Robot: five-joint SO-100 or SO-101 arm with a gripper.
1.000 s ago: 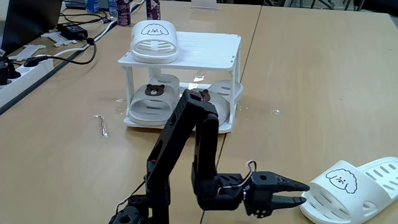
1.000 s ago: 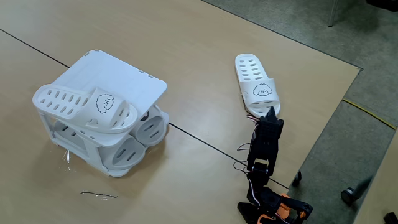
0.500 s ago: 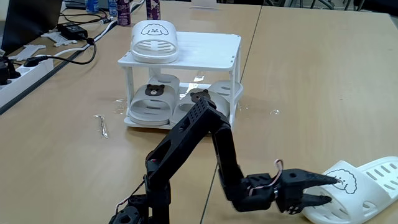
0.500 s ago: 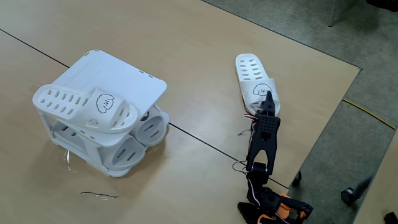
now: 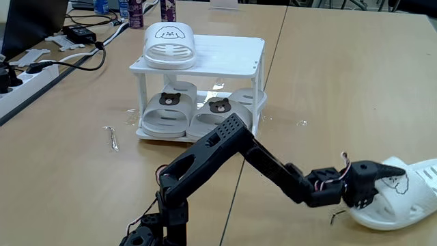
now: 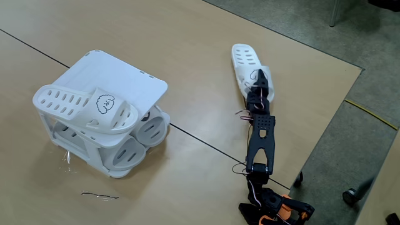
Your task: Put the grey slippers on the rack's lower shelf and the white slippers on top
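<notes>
Now, step: we judge this the pickup of the second white slipper; the arm is stretched low across the table and its gripper sits at that slipper's strap; in the other fixed view the gripper lies over the strap end of the slipper

Hand: jaws look drawn in around the strap, yet we cannot tell whether they grip it or merely rest on it; one of the fingertips is masked by the strap

Rack: the rack stands well apart from the gripper, near the table's far side; one white slipper lies on its top tier, toe toward us; the half of that tier to the right in this view is bare

Lower shelf: both grey slippers sit side by side on the lower shelf, bear faces outward; that half of the task looks done

Next: we judge the move calls for a firm pinch on the strap, a lift clear of the table, then a long carry back to the bare half of the top tier; the strap is soft, so a slip is possible
</notes>
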